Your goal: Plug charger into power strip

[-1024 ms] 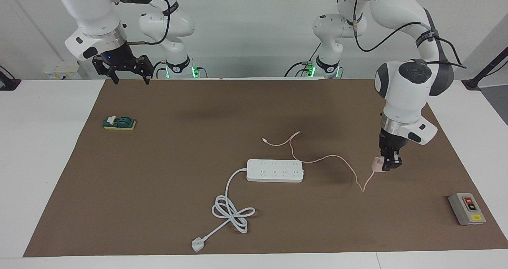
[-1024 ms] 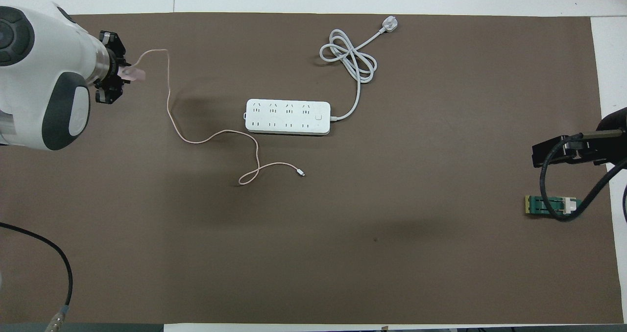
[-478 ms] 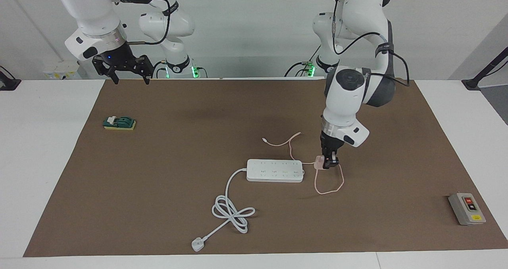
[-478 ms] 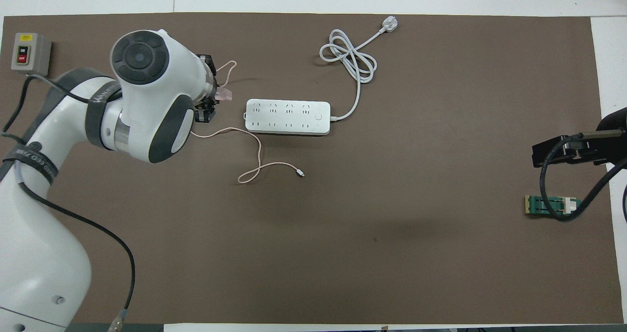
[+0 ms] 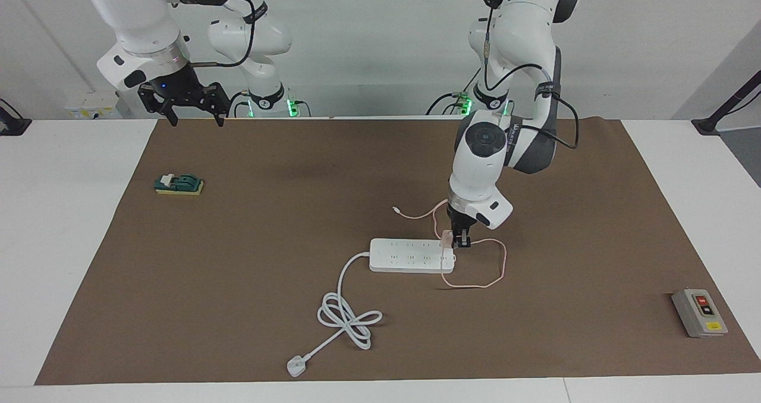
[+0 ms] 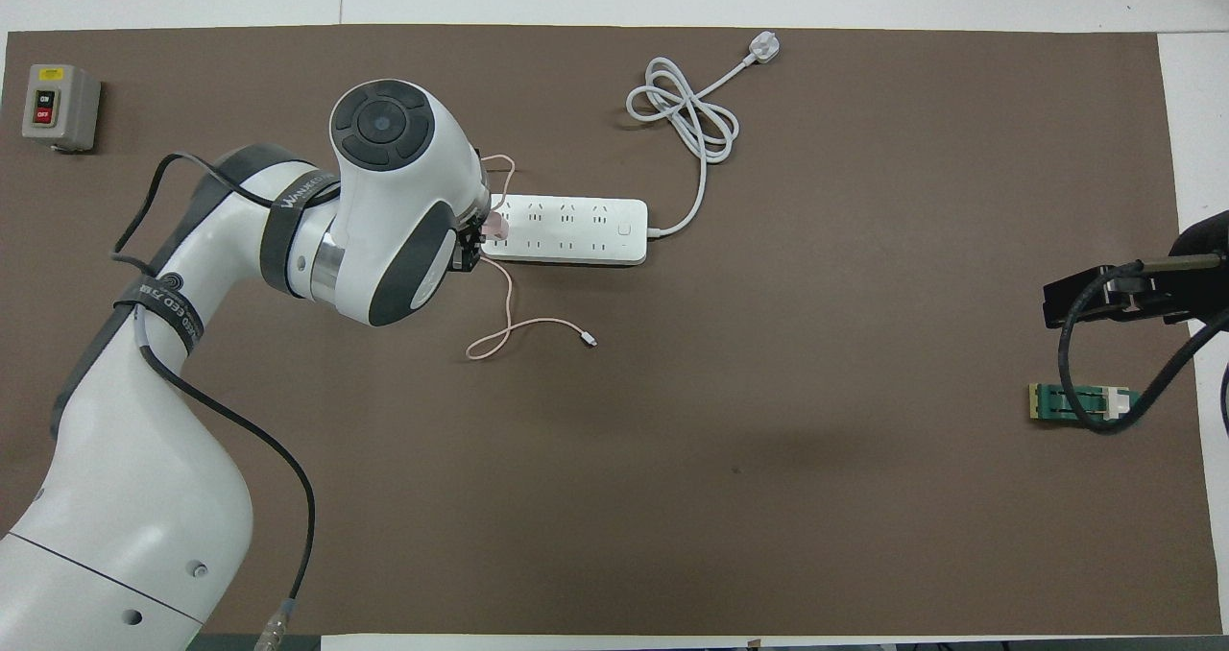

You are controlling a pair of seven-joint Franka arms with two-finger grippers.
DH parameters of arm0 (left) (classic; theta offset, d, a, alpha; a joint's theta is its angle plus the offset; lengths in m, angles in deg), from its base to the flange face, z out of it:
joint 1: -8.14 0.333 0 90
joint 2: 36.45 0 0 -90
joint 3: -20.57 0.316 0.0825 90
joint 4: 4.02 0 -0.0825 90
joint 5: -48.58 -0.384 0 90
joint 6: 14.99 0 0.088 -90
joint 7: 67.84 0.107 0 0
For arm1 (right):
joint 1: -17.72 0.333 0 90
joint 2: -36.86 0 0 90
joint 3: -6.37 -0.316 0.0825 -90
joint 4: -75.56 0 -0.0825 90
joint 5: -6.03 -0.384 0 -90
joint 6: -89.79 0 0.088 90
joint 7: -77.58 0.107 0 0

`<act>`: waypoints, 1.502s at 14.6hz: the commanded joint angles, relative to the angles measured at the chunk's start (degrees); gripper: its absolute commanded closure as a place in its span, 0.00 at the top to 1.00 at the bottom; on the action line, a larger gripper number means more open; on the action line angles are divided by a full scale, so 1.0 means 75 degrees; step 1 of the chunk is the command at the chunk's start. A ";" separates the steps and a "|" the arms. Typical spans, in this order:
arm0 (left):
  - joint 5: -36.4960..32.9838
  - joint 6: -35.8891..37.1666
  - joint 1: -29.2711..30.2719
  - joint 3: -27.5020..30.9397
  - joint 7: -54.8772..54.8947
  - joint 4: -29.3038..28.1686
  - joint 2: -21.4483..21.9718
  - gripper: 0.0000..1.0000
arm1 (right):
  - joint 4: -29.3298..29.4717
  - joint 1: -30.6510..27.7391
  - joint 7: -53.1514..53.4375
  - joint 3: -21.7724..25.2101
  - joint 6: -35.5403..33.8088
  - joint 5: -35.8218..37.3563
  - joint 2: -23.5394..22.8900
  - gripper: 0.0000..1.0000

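Charger (image 5: 447, 238), pinched by left gripper (image 5: 458, 241), is hovering over power strip (image 5: 410, 255) mid-table; right gripper (image 5: 185, 103), fingers spread, is waiting over the mat's right side.

1. The facing view looks from high across the table toward both robots, whose bases stand at its top edge; it takes in the whole brown mat (image 5: 238, 284).
2. The overhead view looks steeply down from above the robots' end, left arm entering from the bottom left, right arm from the right edge.
3. Both share the mat, the power strip (image 5: 410, 255) (image 6: 576, 230) and the grey button box (image 5: 699, 312) (image 6: 60, 107), turned half around; the overhead seems slightly closer.
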 commanded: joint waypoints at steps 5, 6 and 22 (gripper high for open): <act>0.0070 0.0489 -0.0156 0.0124 0.0180 -0.0030 0.0061 0.00 | -0.0046 -0.0078 -0.0225 -0.0054 -0.0026 -0.0003 0.0104 1.00; 0.0070 0.0489 -0.0156 0.0124 0.0437 -0.0030 0.0061 0.00 | -0.0046 -0.0078 -0.0225 -0.0054 -0.0026 -0.0003 0.0104 1.00; 0.0153 -0.0718 -0.0109 0.0112 0.0791 -0.0616 0.0085 0.00 | -0.0069 -0.0136 -0.0225 -0.0030 -0.0179 -0.0003 0.0127 1.00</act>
